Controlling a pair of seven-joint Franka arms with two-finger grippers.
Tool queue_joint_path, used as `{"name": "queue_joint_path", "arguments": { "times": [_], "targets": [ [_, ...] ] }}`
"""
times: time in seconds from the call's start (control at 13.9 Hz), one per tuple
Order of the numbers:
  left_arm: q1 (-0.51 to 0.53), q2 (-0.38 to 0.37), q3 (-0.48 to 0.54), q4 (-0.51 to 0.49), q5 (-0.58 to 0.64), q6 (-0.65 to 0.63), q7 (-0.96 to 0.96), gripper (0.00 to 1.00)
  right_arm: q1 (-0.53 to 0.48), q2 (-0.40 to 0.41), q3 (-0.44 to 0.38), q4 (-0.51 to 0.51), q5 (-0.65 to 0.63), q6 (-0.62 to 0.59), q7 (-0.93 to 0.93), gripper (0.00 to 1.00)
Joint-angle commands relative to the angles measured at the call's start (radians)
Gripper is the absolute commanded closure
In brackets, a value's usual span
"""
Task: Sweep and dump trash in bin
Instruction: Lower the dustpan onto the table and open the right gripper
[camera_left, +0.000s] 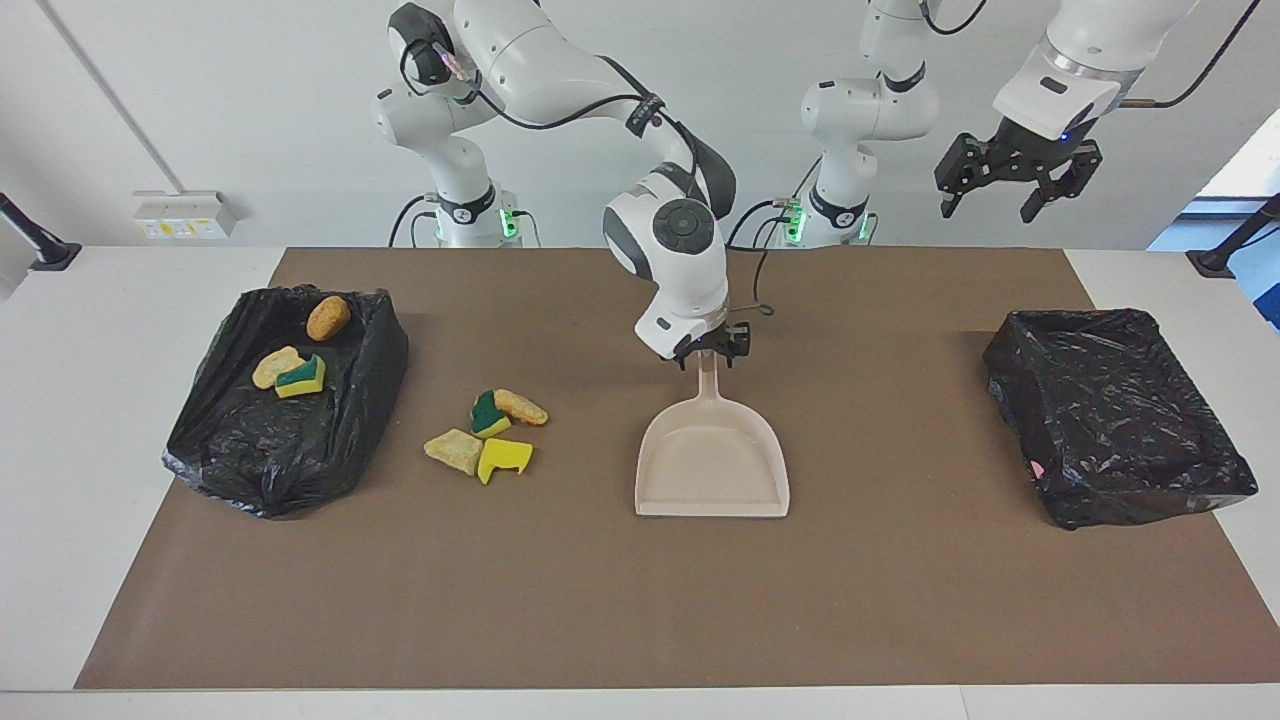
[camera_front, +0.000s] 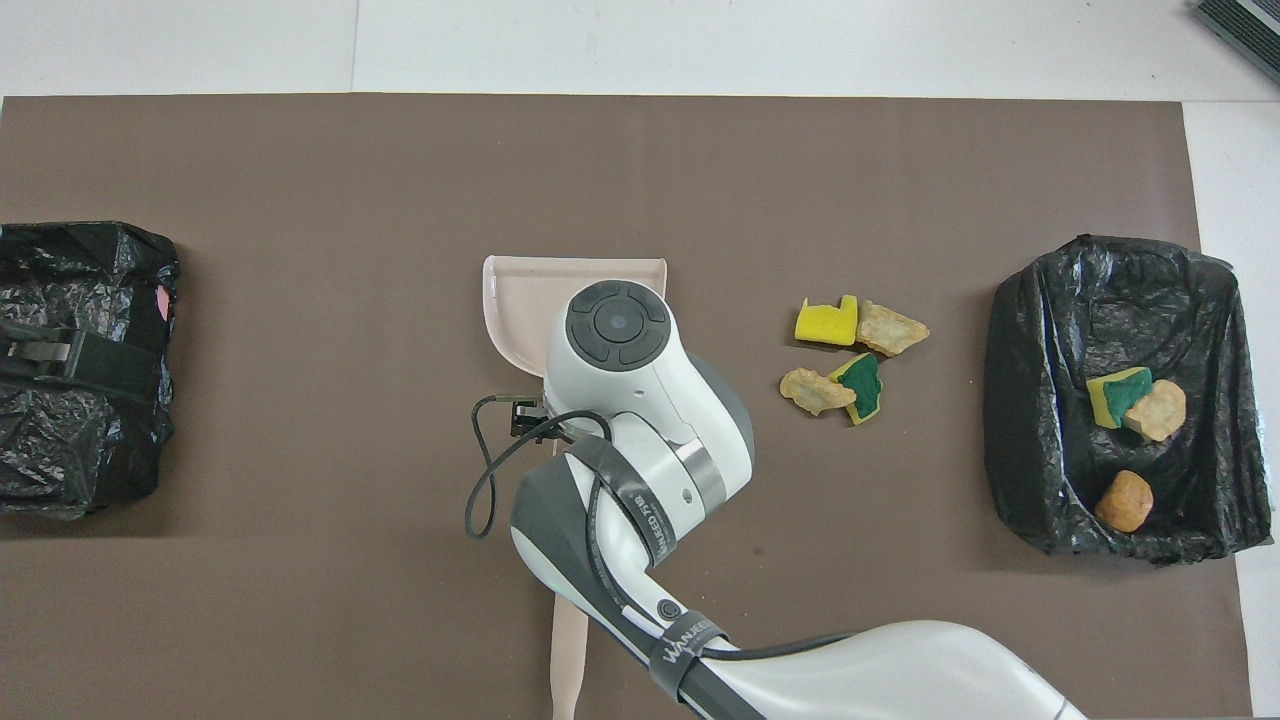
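Gripping dustpan (camera_left: 712, 462) handle, right hand (camera_left: 710, 352) closed on its top end, pan flat on table (camera_left: 900, 600) mid-mat. Best next, by judgement: keep lip down, slide toward trash (camera_left: 487, 433) without scattering it. Trash: four small scraps, yellow and green sponge, tan bread-like lumps, clustered between dustpan and bin (camera_left: 285, 440) at right arm's end; more scraps already in bin. Left hand (camera_left: 1018, 185) waits high, fingers spread, empty, above table edge.

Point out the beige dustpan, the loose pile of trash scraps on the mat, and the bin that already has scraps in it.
beige dustpan (camera_left: 712, 470): facing view, on its flat pan.
trash scraps (camera_left: 503, 456): facing view, on the yellow sponge piece.
bin with scraps (camera_left: 250, 450): facing view, on its black liner.
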Motion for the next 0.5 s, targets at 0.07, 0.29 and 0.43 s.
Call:
{"name": "queue_joint_path", "arguments": {
  "times": [0.07, 0.29, 0.43],
  "targets": [
    [0.026, -0.021, -0.009, -0.041, 0.010, 0.069, 0.013, 0.00, -0.064, -0.149, 0.003, -0.034, -0.004, -0.251, -0.089, 0.00],
    [0.010, -0.005, -0.011, -0.095, 0.007, 0.188, 0.006, 0.00, -0.030, -0.334, 0.003, -0.221, 0.098, -0.279, -0.057, 0.00],
    [-0.036, 0.010, -0.017, -0.183, 0.007, 0.315, 0.004, 0.00, 0.031, -0.431, 0.003, -0.360, 0.140, -0.235, -0.007, 0.00]
  ]
}}
